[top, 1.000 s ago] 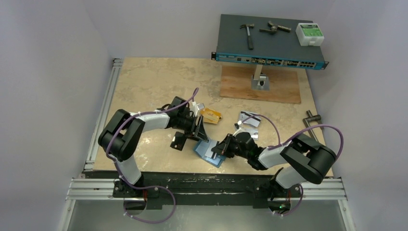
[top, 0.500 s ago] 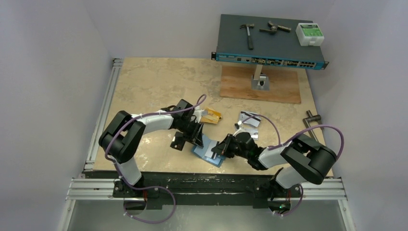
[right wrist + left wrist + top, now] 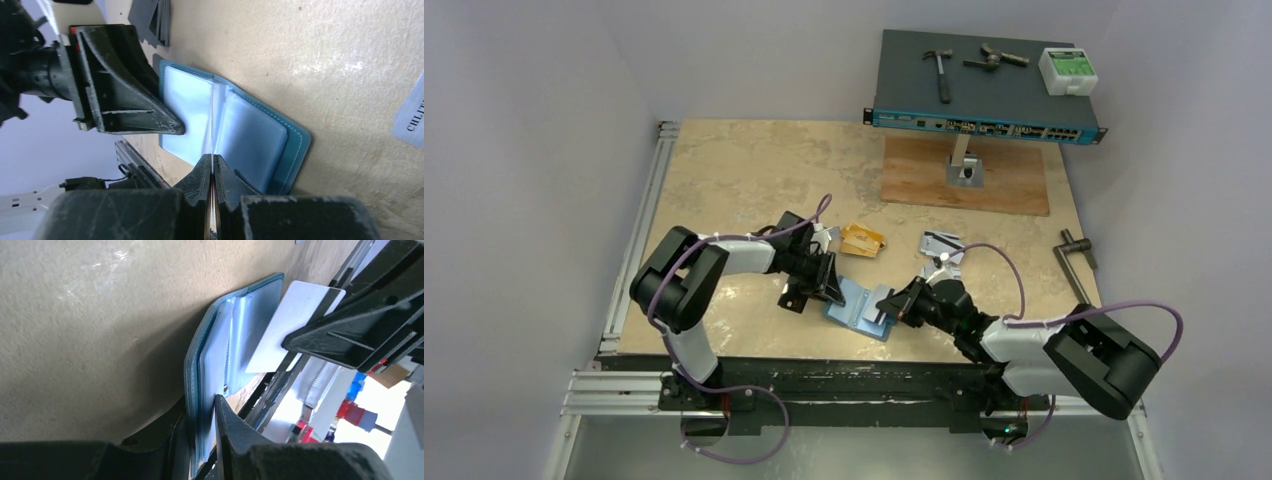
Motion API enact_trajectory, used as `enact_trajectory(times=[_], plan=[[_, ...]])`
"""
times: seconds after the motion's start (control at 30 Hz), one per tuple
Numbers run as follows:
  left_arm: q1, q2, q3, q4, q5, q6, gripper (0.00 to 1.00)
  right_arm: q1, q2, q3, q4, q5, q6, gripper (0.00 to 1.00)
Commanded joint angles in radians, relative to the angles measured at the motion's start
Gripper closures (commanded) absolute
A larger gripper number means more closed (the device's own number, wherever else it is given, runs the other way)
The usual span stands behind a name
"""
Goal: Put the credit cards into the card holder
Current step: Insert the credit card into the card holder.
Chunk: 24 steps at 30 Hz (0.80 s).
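The teal card holder [image 3: 861,312] lies open on the desk [image 3: 744,180], near its front edge. The left gripper [image 3: 834,292] is clamped on its left flap. The right gripper [image 3: 890,304] pinches a silver-white card [image 3: 290,325] above the pockets.

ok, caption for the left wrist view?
Left gripper pinches the open holder; right gripper holds a white card over its pockets.

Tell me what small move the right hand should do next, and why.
Probably push the right hand forward, sliding the white card into a pocket. The card holder lies open, the left hand pinches its edge, and the card is aimed edge-on at the pockets, not visibly inside.
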Motion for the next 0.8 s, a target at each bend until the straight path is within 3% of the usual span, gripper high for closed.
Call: enact_trajectory(times=[0.0,0.43,0.6,0.77], plan=[[0.012,0.012,-0.052,0.233,0.080,-0.164,0.79,-0.003,-0.028,0.021,0.008,0.033,0.006,1.00],[0.022,0.039,-0.099,0.318,0.087,-0.218,0.75,-0.003,0.205,0.052,0.229,0.018,0.038,1.00],[0.022,0.031,-0.097,0.292,0.071,-0.202,0.67,-0.002,0.202,0.031,0.255,0.000,0.057,1.00],[0.026,0.028,-0.100,0.288,0.064,-0.206,0.70,-0.003,0.160,0.031,0.222,0.008,0.052,1.00]])
